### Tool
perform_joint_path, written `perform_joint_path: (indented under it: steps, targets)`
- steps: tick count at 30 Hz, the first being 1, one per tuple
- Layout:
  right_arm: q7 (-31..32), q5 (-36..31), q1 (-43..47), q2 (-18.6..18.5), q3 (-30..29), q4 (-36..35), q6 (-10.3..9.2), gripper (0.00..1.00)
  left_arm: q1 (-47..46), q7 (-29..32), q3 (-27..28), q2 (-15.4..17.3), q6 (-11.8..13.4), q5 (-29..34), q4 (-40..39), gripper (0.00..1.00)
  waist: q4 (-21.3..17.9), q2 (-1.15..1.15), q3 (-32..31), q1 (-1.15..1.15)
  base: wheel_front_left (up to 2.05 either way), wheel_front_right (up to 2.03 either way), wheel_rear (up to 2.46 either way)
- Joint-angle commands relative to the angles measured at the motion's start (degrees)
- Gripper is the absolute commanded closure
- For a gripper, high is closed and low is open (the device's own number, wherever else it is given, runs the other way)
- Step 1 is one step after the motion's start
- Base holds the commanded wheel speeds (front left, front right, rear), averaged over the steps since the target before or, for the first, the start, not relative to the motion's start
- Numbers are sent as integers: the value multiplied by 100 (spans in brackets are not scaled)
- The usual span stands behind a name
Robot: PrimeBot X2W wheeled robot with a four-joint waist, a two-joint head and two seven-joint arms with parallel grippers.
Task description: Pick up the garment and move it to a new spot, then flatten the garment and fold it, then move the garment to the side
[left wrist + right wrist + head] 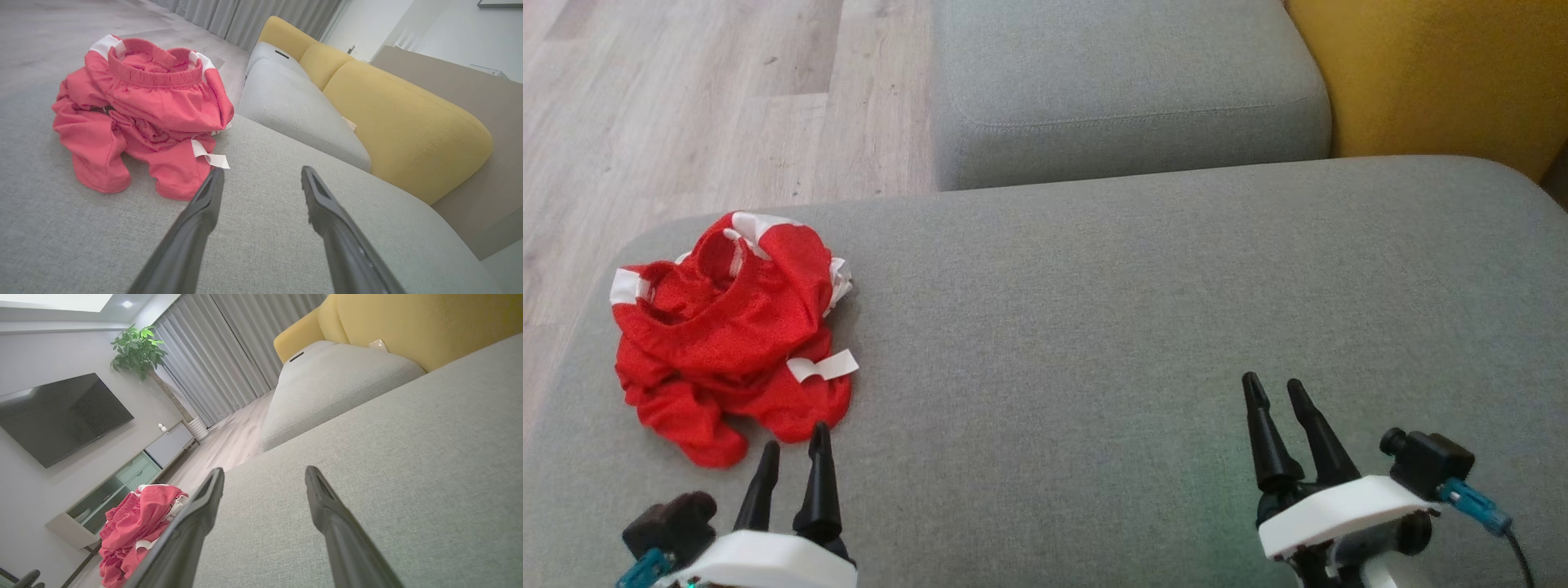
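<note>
Grey sofa cushion point(1094, 327) is seen across the frame; red garment point(727, 335) is bunched at its left edge. Left gripper point(792, 457) is held just beside it, fingers apart, empty. Right gripper point(1278, 388) is parted too, well apart.

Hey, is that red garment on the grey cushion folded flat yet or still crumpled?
Crumpled. The red garment sits in a bunched heap on the grey cushion, waistband standing open and legs twisted beneath.

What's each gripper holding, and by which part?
Nothing. Left gripper and right gripper both have jaws open and empty; the shorts lie crumpled on the cushion.
</note>
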Motion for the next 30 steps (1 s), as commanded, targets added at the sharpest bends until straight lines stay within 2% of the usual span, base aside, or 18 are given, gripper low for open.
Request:
perform_joint_path:
  steps: [1, 20, 30]
  targets:
    - [-103, -197, -144, -35, 146, -235, 22, 0, -181, -101, 98, 85, 37, 204, -267, 0, -3, 0, -10, 0, 0, 0, 0]
    - [-407, -1515, -114, -41, 508, -376, 25, 0, -46, -402, -147, 171, 287, 1523, -545, 0, 6, 0, -87, 0, 0, 0, 0]
    - [-576, -2142, 19, -44, -243, -252, 27, 0, 101, -569, -213, 217, 411, 2215, -686, 0, -2, 0, -187, 0, 0, 0, 0]
